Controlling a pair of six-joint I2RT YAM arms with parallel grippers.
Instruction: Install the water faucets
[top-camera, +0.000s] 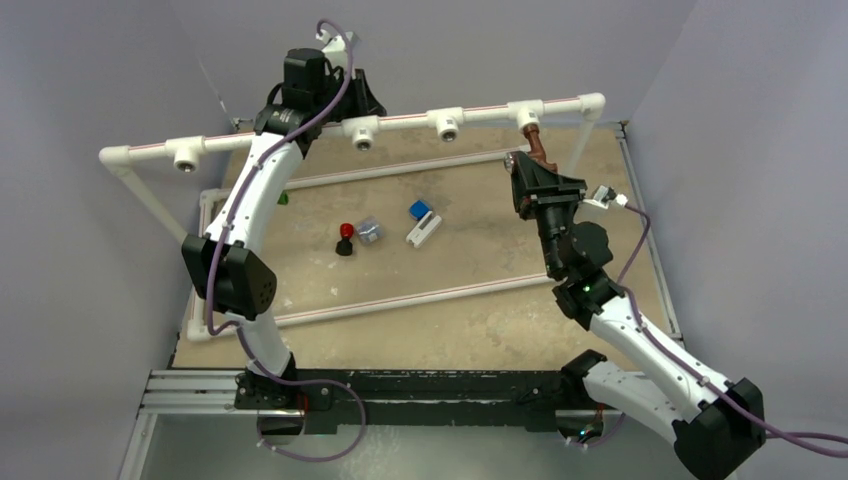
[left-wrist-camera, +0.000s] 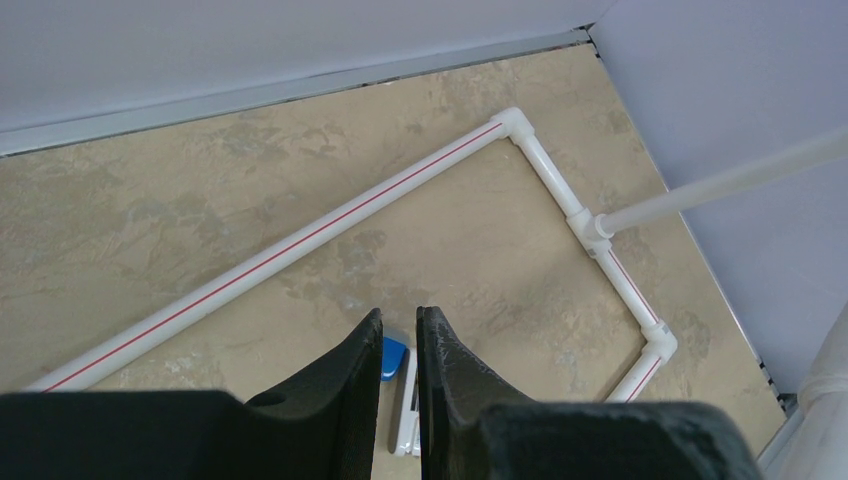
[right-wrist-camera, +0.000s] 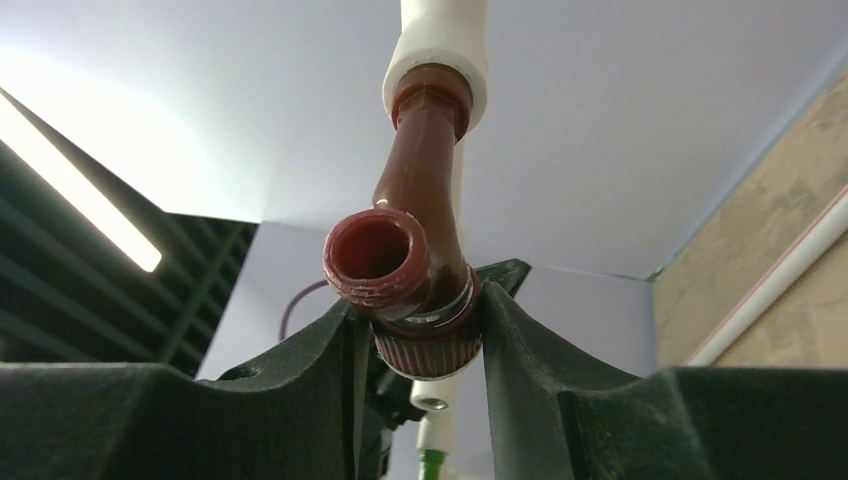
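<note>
The reddish-brown water faucet (top-camera: 538, 148) hangs from the rightmost white tee (top-camera: 528, 110) of the raised pipe. My right gripper (top-camera: 535, 172) is shut on its ribbed lower end. In the right wrist view the faucet (right-wrist-camera: 420, 200) runs up into the tee socket (right-wrist-camera: 440, 40), with its open threaded stub facing the camera and my right gripper (right-wrist-camera: 425, 320) clamped on both sides. A bit of bright green (top-camera: 283, 198) shows beside the left arm, and a green tip (right-wrist-camera: 432, 465) shows below. My left gripper (left-wrist-camera: 398, 315) is slightly open and empty, high over the table.
The raised pipe carries more tees (top-camera: 362, 131) (top-camera: 448, 123) (top-camera: 185, 155). On the table lie a red-and-black knob (top-camera: 345, 238), a grey block (top-camera: 369, 230) and a blue-white block (top-camera: 423, 222) (left-wrist-camera: 393, 358). A white pipe frame (top-camera: 400, 297) (left-wrist-camera: 300, 245) lies flat. Walls enclose the table.
</note>
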